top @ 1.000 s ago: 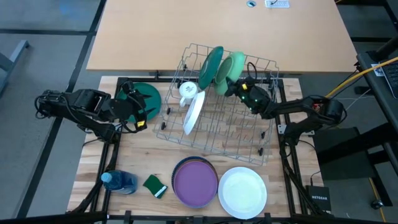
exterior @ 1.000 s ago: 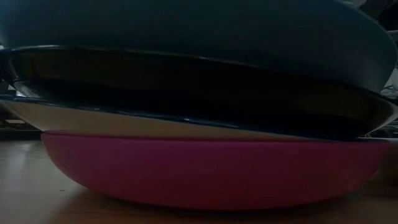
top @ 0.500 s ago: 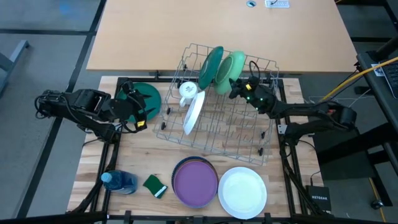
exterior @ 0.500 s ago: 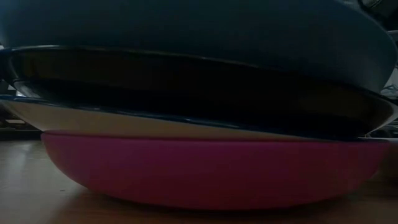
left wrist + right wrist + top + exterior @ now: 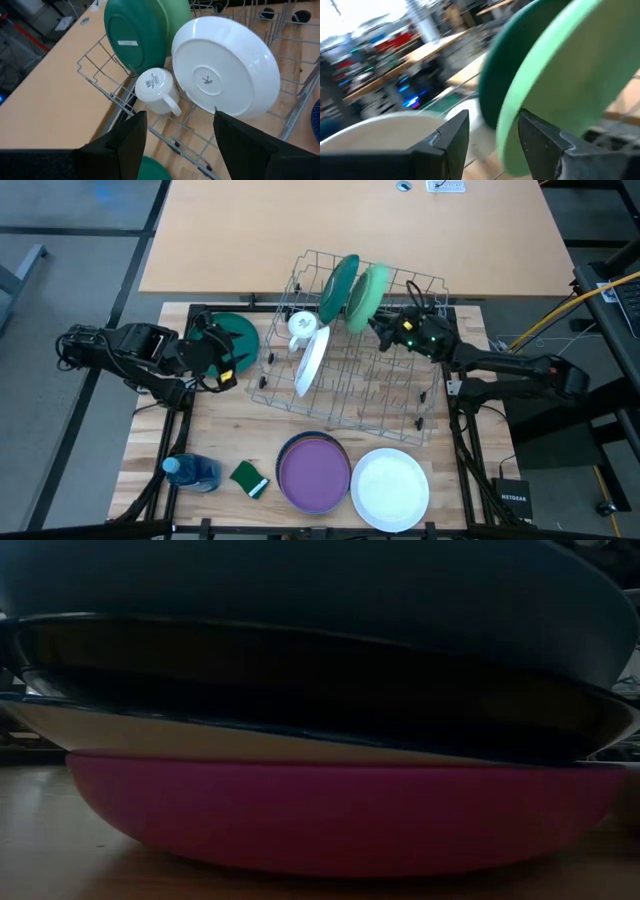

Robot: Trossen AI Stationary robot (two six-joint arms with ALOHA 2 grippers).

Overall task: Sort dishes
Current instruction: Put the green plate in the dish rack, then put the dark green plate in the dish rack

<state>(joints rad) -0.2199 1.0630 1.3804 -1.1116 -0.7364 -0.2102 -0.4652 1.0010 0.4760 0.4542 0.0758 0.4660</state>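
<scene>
A wire dish rack (image 5: 352,370) holds a dark green plate (image 5: 338,286), a light green plate (image 5: 368,295) and a white plate (image 5: 312,362), all on edge between the wires. My right gripper (image 5: 381,328) is open at the light green plate's near-right rim, which passes between its fingers in the right wrist view (image 5: 506,131). My left gripper (image 5: 226,362) is open and empty at the table's left, above another dark green plate (image 5: 240,333) lying flat. A stack with a purple plate on top (image 5: 313,472) and a white plate (image 5: 389,488) lie near the front edge. My right gripper has one finger (image 5: 446,141) on each side of the light green plate's lower rim (image 5: 509,120), coming level from the table's right side. I cannot tell whether the fingers touch the plate. The plate stands on edge in the rack.
A small white mug (image 5: 302,327) sits upside down in the rack beside the white plate. A green sponge (image 5: 250,478) and a blue bottle (image 5: 192,472) lie at the front left. The low view is filled by the plate stack (image 5: 330,820).
My right arm has stretched out, its elbow going farther out beyond the table's right edge and its wrist moving a little right, while its fingertips have stayed at the light green plate. The left arm has kept still.
</scene>
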